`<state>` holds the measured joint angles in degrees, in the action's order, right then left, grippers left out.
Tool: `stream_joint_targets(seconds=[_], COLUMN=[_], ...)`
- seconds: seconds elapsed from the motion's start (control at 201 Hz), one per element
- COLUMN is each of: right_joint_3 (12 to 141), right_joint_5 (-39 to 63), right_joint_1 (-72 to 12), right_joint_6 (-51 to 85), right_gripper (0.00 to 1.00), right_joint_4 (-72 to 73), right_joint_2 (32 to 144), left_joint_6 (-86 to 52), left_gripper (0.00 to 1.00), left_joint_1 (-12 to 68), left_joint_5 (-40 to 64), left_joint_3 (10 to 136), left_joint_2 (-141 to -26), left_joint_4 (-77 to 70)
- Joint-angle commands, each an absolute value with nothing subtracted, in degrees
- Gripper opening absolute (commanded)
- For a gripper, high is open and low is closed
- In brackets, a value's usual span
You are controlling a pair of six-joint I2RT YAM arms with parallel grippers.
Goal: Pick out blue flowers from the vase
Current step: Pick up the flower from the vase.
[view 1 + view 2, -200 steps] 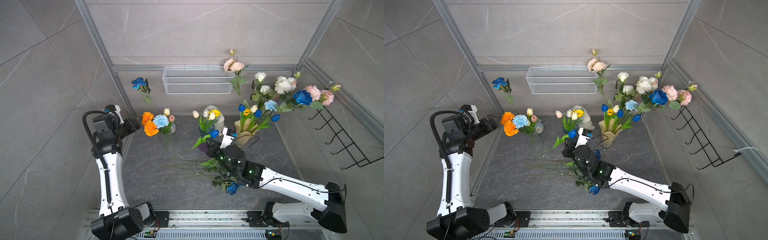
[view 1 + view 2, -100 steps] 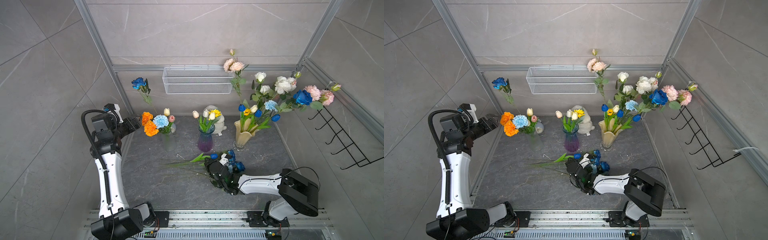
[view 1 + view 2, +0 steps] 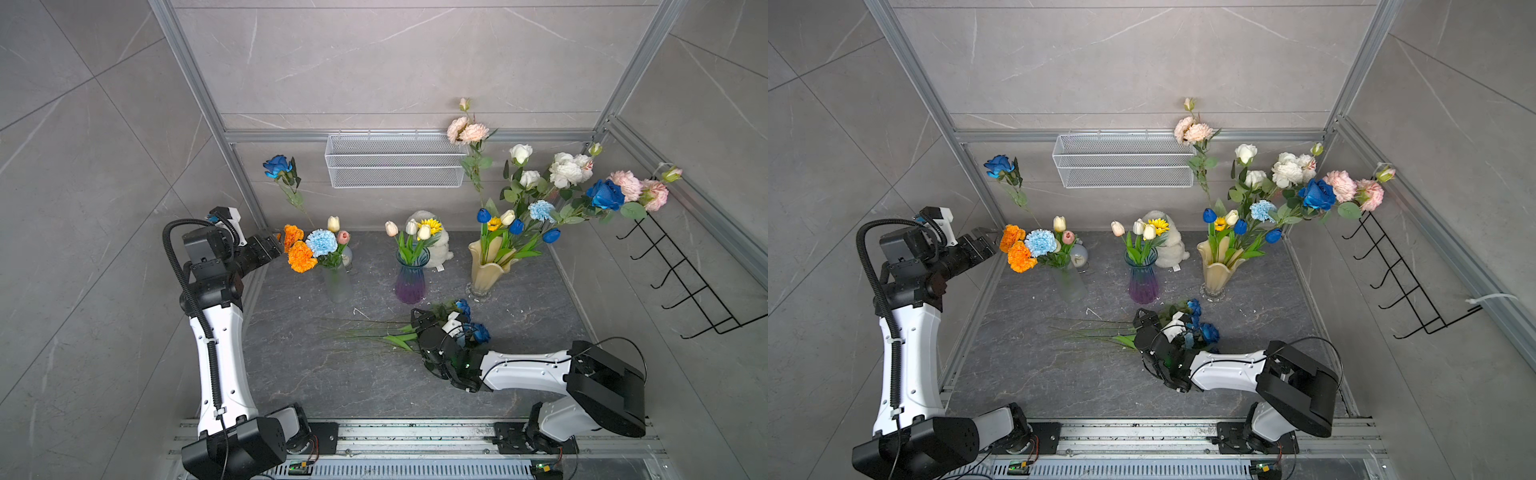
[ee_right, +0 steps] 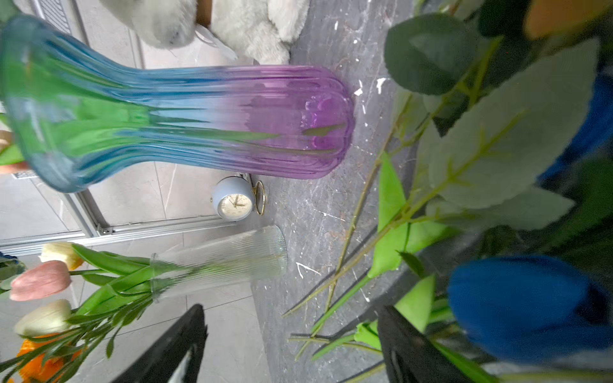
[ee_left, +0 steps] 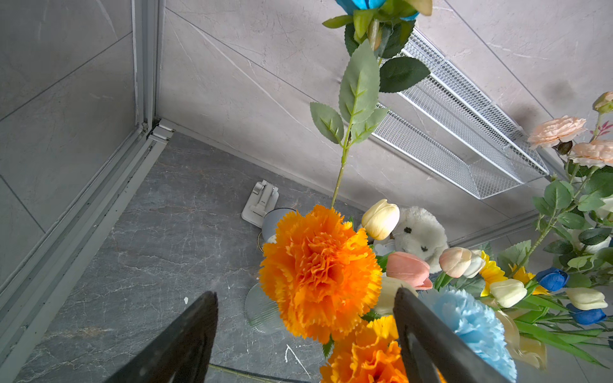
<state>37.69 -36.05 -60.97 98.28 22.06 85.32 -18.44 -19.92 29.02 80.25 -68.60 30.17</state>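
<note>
Stems (image 3: 398, 338) of blue flowers (image 3: 480, 332) point left, heads right | right tool (image 4: 292, 311) wide, empty | left tool (image 5: 303, 293) wide

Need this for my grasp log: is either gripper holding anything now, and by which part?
Nothing is held. The right gripper stands open by the blue flowers lying on the table; the left gripper is open near the orange marigolds, holding nothing.

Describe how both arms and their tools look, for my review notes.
Both arms match: the left arm and right arm have glossy white link shells between boxy black joints and black bases. A ribbed black cable hose loops beside the left arm; a thin black cable arcs over the right elbow. The left tool and right tool have flat black fingers.
</note>
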Motion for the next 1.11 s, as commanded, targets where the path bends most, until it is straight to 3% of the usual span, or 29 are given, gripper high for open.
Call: stream_joint_targets(seconds=[0.0, 0.214, 0.423, 0.463, 0.553, 0.722, 0.871, 1.1], right_joint_3=[43.19, 64.92, 83.84, 86.55, 92.42, 101.55, 109.16, 118.09], right_joint_5=[-37.44, -21.04, -11.08, -10.22, -9.08, -8.60, -9.06, -11.40], right_joint_1=[-61.33, -57.77, -57.82, -57.88, -57.86, -57.86, -58.26, -58.88], right_joint_6=[84.89, 46.39, 19.88, 17.96, 15.63, 14.25, 10.66, 7.69], right_gripper=[0.87, 0.87, 0.79, 0.75, 0.57, 0.46, 0.38, 0.34], right_joint_4=[16.09, 10.73, 9.00, 8.65, 8.63, 8.00, 5.51, 1.70], right_joint_2=[82.28, 88.82, 101.76, 104.12, 108.56, 114.21, 118.84, 124.31], left_joint_6=[-16.35, -14.31, -13.88, -13.79, -14.01, -14.58, -14.86, -14.77], left_gripper=[0.85, 0.84, 0.84, 0.84, 0.84, 0.84, 0.84, 0.84], left_joint_1=[-20.20, -20.12, -20.20, -20.21, -20.19, -20.19, -20.15, -20.13], left_joint_5=[30.69, 30.92, 30.88, 30.85, 30.92, 32.00, 32.36, 32.70], left_joint_3=[82.98, 78.34, 74.45, 73.58, 71.99, 70.80, 70.55, 70.83], left_joint_2=[-67.45, -61.31, -56.18, -55.71, -55.07, -55.20, -55.53, -56.21], left_joint_4=[31.19, 34.85, 38.14, 38.36, 38.27, 37.54, 36.62, 36.17])
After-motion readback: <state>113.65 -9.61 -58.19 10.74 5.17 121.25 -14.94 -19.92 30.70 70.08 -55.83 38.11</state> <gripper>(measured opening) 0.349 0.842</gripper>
